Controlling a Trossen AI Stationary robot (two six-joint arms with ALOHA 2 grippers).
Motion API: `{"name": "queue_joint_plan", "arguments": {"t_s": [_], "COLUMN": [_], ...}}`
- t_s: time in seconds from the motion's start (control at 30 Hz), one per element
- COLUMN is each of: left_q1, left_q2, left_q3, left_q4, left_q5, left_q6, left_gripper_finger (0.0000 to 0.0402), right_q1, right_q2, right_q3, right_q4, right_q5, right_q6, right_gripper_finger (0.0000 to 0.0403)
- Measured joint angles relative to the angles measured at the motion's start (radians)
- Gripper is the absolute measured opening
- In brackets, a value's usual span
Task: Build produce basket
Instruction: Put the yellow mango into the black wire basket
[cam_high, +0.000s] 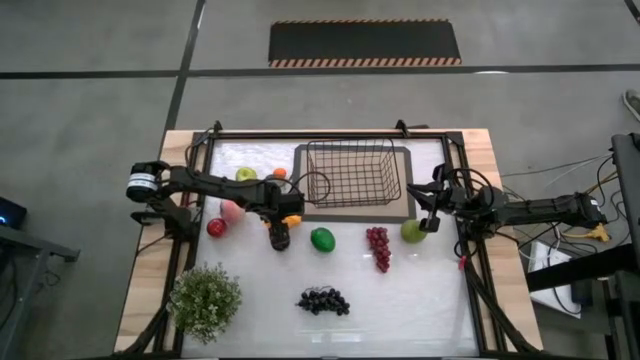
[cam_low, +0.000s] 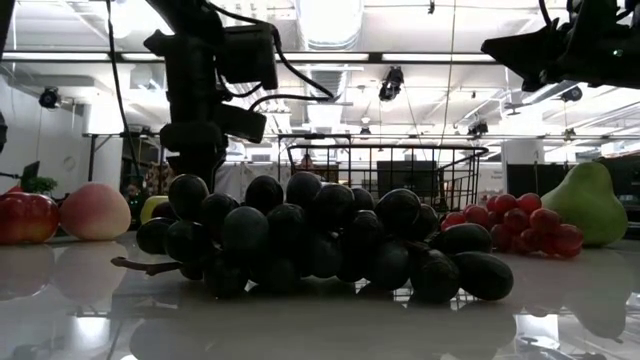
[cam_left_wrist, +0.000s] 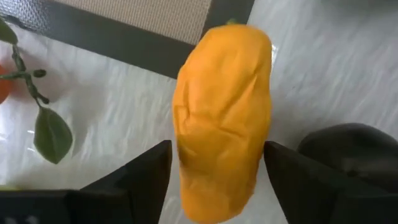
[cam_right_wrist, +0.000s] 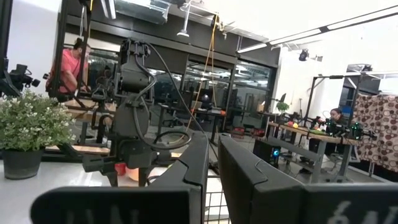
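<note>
The orange mango (cam_left_wrist: 224, 118) lies on the white table top beside the near left corner of the dark mat (cam_left_wrist: 124, 43). My left gripper (cam_left_wrist: 217, 152) points down over the mango (cam_high: 292, 221), open, one finger on each long side. The black wire basket (cam_high: 350, 172) stands on the mat at the far middle. Other produce lies around: green apple (cam_high: 246, 174), peach (cam_high: 231, 210), red apple (cam_high: 216, 227), red grapes (cam_high: 379, 247), dark grapes (cam_high: 323, 301), pear (cam_high: 413, 231). My right gripper (cam_high: 431, 208) hangs shut in the air at the right, above the pear. My left gripper comes at the mango from above, its fingers (cam_left_wrist: 149, 177) across it, beside the long sides (cam_left_wrist: 186, 155) near one end. The mango lies on the table. Whether the fingers touch it, I cannot tell.
A dark fruit (cam_high: 280, 238) lies right beside the mango on its near side, and a green fruit (cam_high: 322, 239) farther right. A small orange fruit with leaves (cam_high: 280, 173) sits left of the basket. A bushy potted plant (cam_high: 205, 300) stands at the near left corner.
</note>
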Motion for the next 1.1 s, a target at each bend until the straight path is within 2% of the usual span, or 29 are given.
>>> {"name": "queue_joint_plan", "arguments": {"t_s": [0.43,0.63,0.77,0.87,1.0,1.1], "left_q1": [0.0,-0.002,-0.002,-0.003,-0.003,-0.003], "left_q2": [0.0,-0.019,-0.074,-0.132,-0.203,-0.247], "left_q3": [-0.002,0.039,0.106,0.161,0.239,0.259], "left_q4": [-0.001,-0.087,-0.196,-0.22,-0.189,-0.054], "left_q5": [0.0,-0.002,-0.035,-0.064,-0.116,-0.132], "left_q6": [0.031,0.043,0.042,0.043,0.045,0.087], "left_gripper_finger": [0.0159,0.0151,0.015,0.015,0.015,0.015], "right_q1": [0.0,0.0,0.0,0.0,0.0,0.0], "right_q2": [0.0,0.0,0.0,0.0,0.0,0.0], "right_q3": [0.0,0.0,0.0,0.0,0.0,0.0], "right_q4": [0.0,0.0,0.0,0.0,0.0,-0.001], "right_q5": [0.0,0.0,0.0,0.0,0.0,0.0], "right_q6": [0.0,0.0,0.0,0.0,0.0,0.0], "right_gripper_finger": [0.0028,0.0028,0.0028,0.0028,0.0028,0.0028]}}
